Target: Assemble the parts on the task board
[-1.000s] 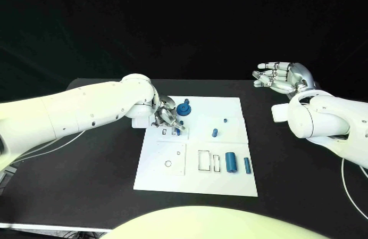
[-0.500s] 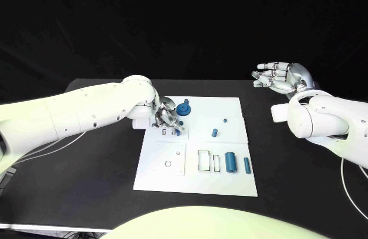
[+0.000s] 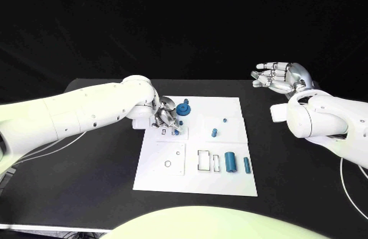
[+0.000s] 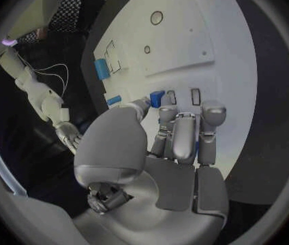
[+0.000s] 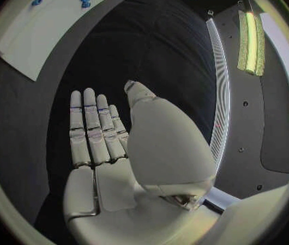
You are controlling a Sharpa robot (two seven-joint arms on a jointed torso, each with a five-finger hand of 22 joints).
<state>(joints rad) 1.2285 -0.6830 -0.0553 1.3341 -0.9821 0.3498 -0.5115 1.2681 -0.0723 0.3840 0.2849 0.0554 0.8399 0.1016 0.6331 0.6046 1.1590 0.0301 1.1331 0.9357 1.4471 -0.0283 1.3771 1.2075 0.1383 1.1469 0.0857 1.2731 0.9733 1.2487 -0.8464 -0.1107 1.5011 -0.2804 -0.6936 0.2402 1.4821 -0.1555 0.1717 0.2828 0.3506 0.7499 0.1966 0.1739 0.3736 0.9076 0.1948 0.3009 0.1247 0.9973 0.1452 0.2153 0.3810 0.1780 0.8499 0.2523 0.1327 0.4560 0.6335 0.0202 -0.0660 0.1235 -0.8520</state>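
While fingers down — left hand (image 3: 165,116)

Bulky white arms, silver left hand (image 3: 164,116), silver right hand (image 3: 282,77), thin white cables

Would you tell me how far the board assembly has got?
Early. A blue gear seems seated on the task board. The left hand works a small blue part there. Two blue cylinders lie loose; the right hand is idle.
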